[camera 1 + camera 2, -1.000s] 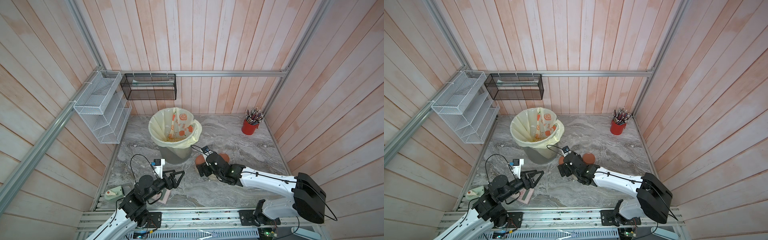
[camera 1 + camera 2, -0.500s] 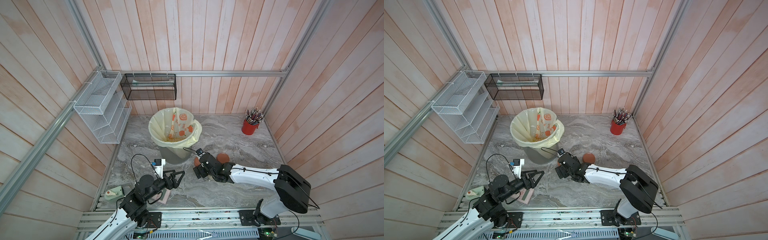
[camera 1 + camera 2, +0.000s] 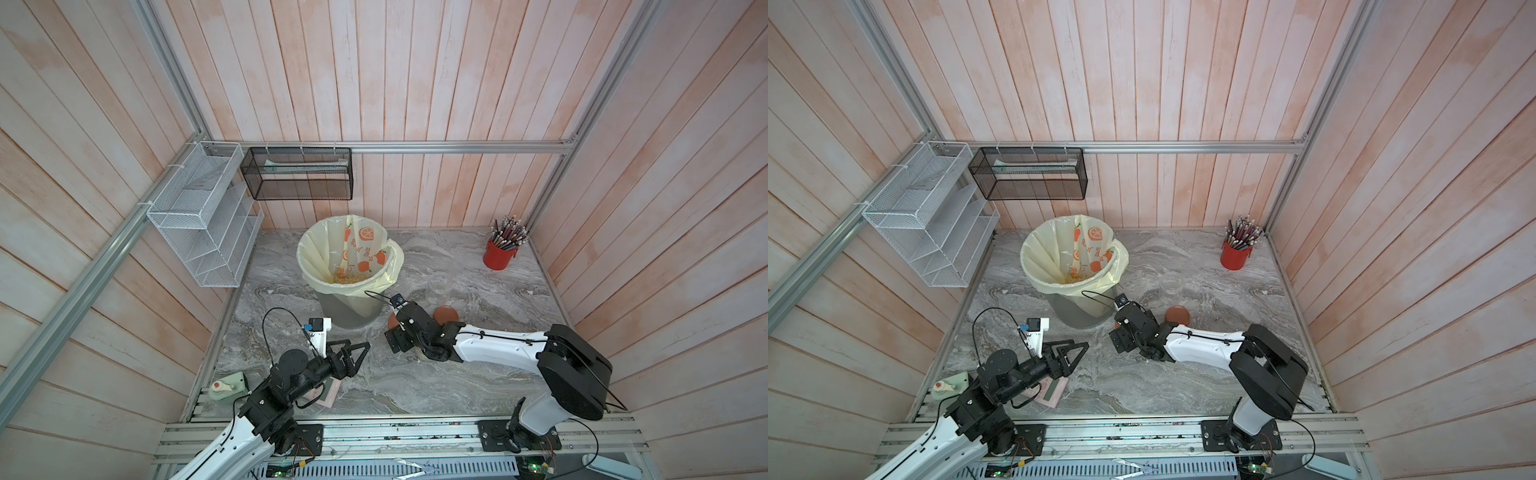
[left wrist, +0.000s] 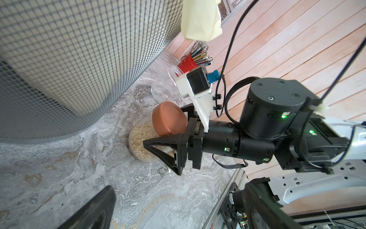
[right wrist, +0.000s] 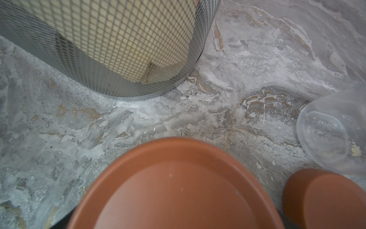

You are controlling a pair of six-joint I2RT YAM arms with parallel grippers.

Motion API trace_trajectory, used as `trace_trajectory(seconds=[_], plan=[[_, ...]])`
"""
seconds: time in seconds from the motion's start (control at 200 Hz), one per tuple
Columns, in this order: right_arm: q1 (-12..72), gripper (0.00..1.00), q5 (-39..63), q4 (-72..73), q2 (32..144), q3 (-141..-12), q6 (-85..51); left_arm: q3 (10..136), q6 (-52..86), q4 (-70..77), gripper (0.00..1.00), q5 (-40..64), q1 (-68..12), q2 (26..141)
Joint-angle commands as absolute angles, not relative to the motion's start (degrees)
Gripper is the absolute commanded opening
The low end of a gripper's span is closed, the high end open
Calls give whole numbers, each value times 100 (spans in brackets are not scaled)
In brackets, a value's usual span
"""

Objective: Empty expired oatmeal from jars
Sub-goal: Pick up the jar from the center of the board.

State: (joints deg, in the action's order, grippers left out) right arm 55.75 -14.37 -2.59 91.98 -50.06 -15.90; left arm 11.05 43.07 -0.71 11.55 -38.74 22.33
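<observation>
A clear jar of oatmeal (image 4: 138, 142) with a terracotta lid (image 4: 169, 119) stands on the marble by the foot of the grey bin (image 3: 349, 311). My right gripper (image 4: 156, 125) reaches in level, its jaws wide on either side of that lid (image 5: 178, 188); I cannot tell whether they touch it. Only a sliver of the lid (image 3: 392, 321) shows in both top views. An empty clear jar (image 3: 439, 286) and a loose terracotta lid (image 3: 446, 314) sit just beyond. My left gripper (image 3: 359, 357) hovers open and empty near the front left.
The bin's cream orange-print liner holds yellowish kernels (image 3: 349, 277). A red pencil cup (image 3: 498, 257) stands in the back right corner. A pink card (image 3: 328, 397) and a green gadget (image 3: 226, 386) lie at the front left. A white wire rack (image 3: 203, 216) and a black mesh basket (image 3: 299, 174) hang on the walls.
My right arm has swung left and reached toward the foot of the bin, bringing its jaws around the lidded jar. The left arm has stayed still.
</observation>
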Motion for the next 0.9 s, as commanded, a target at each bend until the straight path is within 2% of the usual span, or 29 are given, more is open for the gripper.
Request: trace_trajectory(seconds=[0.0, 0.135, 0.33, 0.48, 0.545, 0.895], plan=[[5528, 92, -1318, -126, 9333, -5163, -1521, 1081, 4192, -125, 100, 1160, -3867, 2138], [5520, 87, -1275, -63, 9412, -5168, -1552, 1098, 4158, -167, 100, 1145, -3867, 2050], [5502, 73, -1353, 19, 9441, -5142, -1606, 1125, 4122, -187, 100, 1138, -3867, 2047], [5507, 54, -1509, 50, 9339, -5074, -1653, 1108, 4124, -158, 100, 1134, -3863, 2035], [5502, 49, -1574, 83, 9269, -5030, -1678, 1111, 4098, -159, 100, 1125, -3867, 2015], [5301, 37, -1444, 415, 8745, -4802, -1810, 1151, 3590, -16, 100, 850, -3863, 1943]])
